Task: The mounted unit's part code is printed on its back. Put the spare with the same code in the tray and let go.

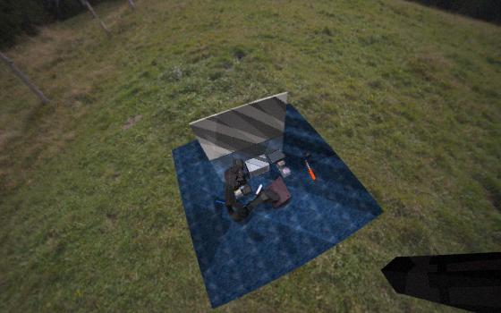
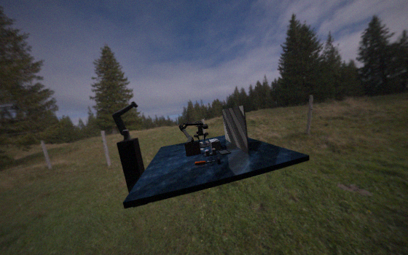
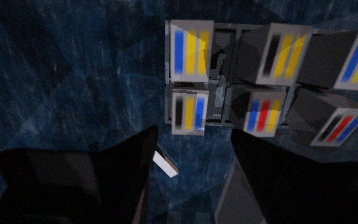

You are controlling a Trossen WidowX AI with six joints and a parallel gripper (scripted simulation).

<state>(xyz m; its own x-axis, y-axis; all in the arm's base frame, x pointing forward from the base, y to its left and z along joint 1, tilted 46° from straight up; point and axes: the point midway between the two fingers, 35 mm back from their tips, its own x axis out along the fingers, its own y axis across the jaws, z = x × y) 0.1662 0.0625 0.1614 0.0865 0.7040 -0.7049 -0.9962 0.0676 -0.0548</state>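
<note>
My gripper (image 3: 194, 132) (image 1: 240, 187) is open and hangs above a tight cluster of small grey spare boxes with striped codes; nothing is between its fingers. Just ahead of the fingers lie a black-yellow-blue spare (image 3: 189, 112) and a blue-red-yellow spare (image 3: 262, 116). Behind them are a blue-yellow-yellow spare (image 3: 190, 50) and a black-yellow-yellow spare (image 3: 280, 55). A black-red-blue spare (image 3: 337, 127) lies at the right. The pale mounted unit (image 1: 257, 165) stands before the mirror panel (image 1: 242, 125) (image 2: 234, 127). A dark flat tray (image 1: 276, 156) lies beside the unit.
A white marker (image 3: 165, 164) (image 1: 258, 189) lies by the left finger. An orange-handled tool (image 1: 310, 171) (image 2: 199, 162) and a blue pen (image 1: 220, 201) lie on the blue table (image 1: 268, 250). More small boxes (image 1: 284, 169) sit right of the unit. A black camera post (image 2: 129, 164) stands at the table's edge.
</note>
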